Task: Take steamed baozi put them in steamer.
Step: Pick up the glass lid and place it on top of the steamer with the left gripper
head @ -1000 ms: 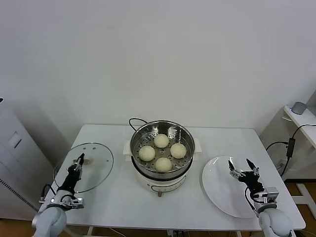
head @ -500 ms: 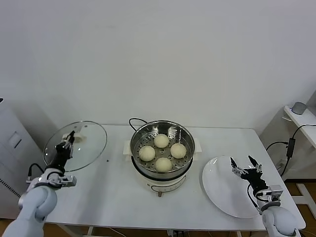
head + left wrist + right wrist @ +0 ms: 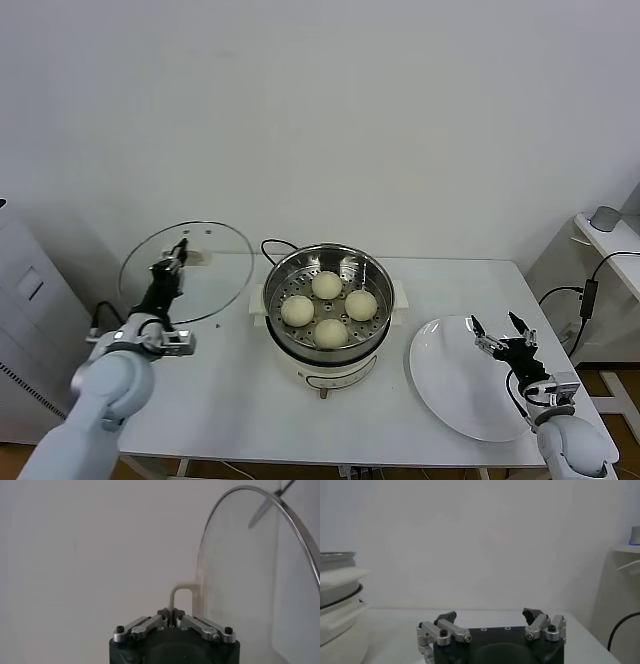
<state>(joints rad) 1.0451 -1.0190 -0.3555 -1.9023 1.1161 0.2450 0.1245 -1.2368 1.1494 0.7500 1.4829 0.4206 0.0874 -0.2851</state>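
From the head camera, one steamer (image 3: 330, 290) stands near the middle of the white table (image 3: 230, 400), a shiny steel basket on a white cooker base, with a black cord (image 3: 275, 245) looping behind it. Inside the basket sit four steamed baozi (image 3: 328, 309), pale and round, arranged in a diamond: one toward the back, one on each side, one toward the front. One flat white plate (image 3: 455, 385) lies on the table to the robot's right of the steamer, with nothing on it. The right gripper (image 3: 505, 342) hovers over the far edge of that plate, its fingers spread apart and holding nothing. On the robot's left, the left gripper (image 3: 172, 268) is raised above the table with its fingers pinched on the white handle of one round glass lid (image 3: 215, 265), which stands tilted up on edge, left of the steamer and apart from it.

In the left wrist view, the two fingers are pressed together around the thin white handle (image 3: 181, 594), and the glass lid rises beside it, its metal rim (image 3: 295, 525) curving overhead against the plain wall.

In the right wrist view, the gripper's two black fingertips (image 3: 445, 617) stand well apart over the table. At the picture's edge a white and steel shape, probably the side of the steamer, shows only in part. One small grey object (image 3: 634, 535) rests on a white shelf farther off.
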